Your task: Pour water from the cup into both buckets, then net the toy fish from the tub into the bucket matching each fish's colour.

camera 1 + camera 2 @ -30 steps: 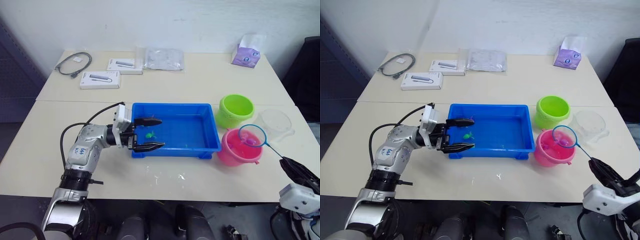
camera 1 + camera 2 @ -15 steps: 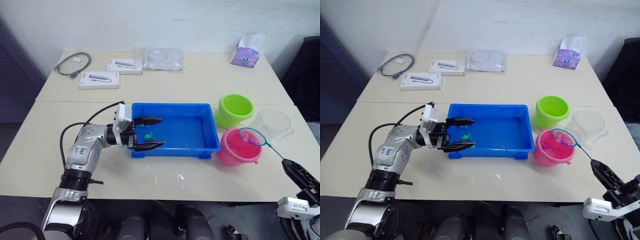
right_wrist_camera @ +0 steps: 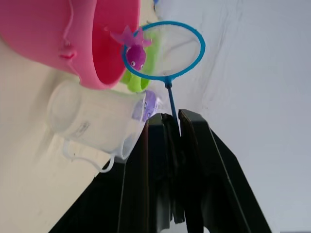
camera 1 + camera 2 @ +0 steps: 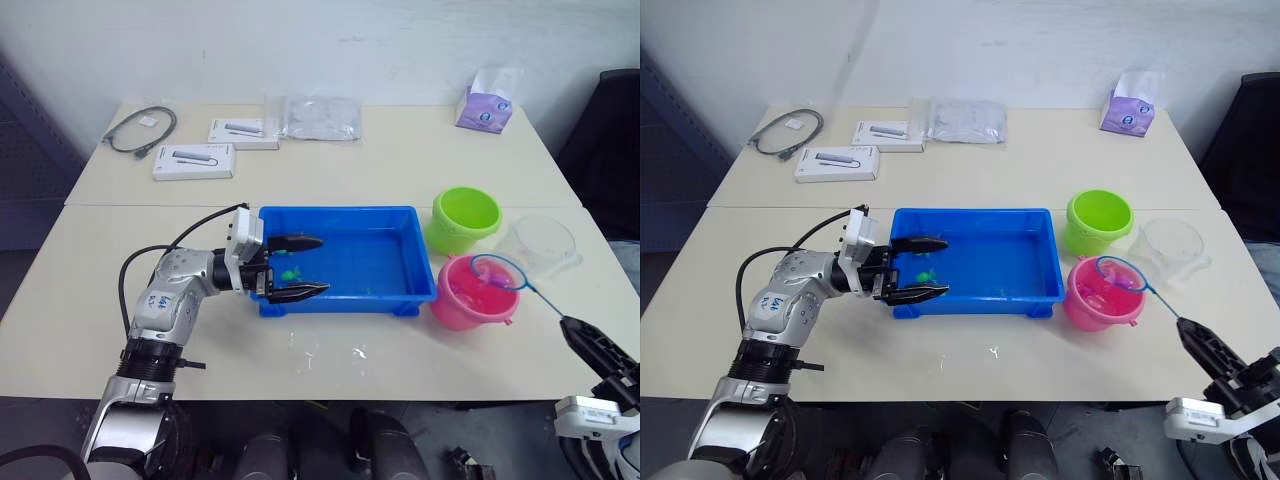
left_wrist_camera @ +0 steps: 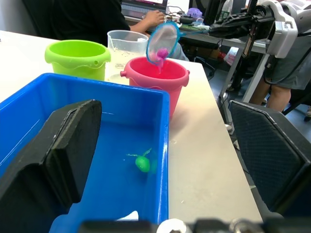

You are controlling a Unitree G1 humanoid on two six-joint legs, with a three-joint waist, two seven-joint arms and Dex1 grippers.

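Spanning two pale tables (image 4: 400, 160), white wall (image 4: 300, 40)

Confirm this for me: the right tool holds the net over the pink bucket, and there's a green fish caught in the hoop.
One detail is wrong: the fish in the net is pink, not green, as the right wrist view shows. The rest stands: the right tool grips the net's stick, and the hoop hangs over the pink bucket.

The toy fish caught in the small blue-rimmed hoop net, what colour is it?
Pink-magenta. The toy fish in the net shows best in the right wrist view.
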